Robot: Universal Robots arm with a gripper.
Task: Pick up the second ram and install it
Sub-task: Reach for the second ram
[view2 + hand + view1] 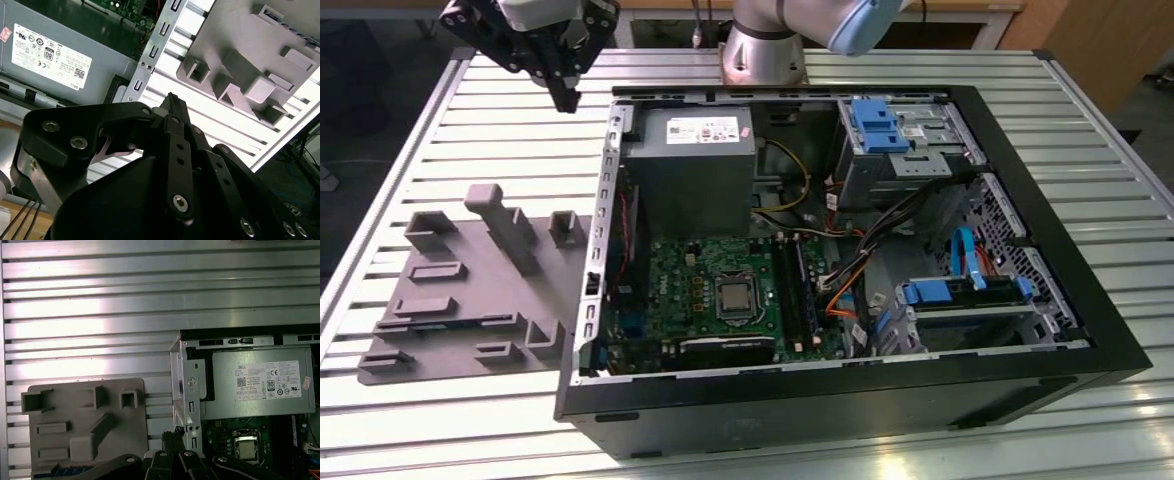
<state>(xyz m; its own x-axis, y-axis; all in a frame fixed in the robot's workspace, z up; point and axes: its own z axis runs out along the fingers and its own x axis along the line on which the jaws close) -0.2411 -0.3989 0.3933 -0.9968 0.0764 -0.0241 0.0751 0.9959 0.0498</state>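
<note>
**Narrow claw hovering clear of the ram**

The claw (pixel 567 100) is hanging above the table (pixel 480 120) beside the computer case (pixel 854 400), fingertips pinched together and gripping nothing. The second ram (pixel 65 471) is lying in the grey tray (pixel 135 440), untouched. Tips this narrow would likely be jabbing the thin stick or the tray's raised blocks rather than straddling it. The stick is appearing as a blue sliver, partly cut off by the claw's links. The motherboard (pixel 694 280) slots are too dark to read.

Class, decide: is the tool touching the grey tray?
Apart. In the exterior view the tool hangs over the table, bare slats separating it from the grey tray.
</note>
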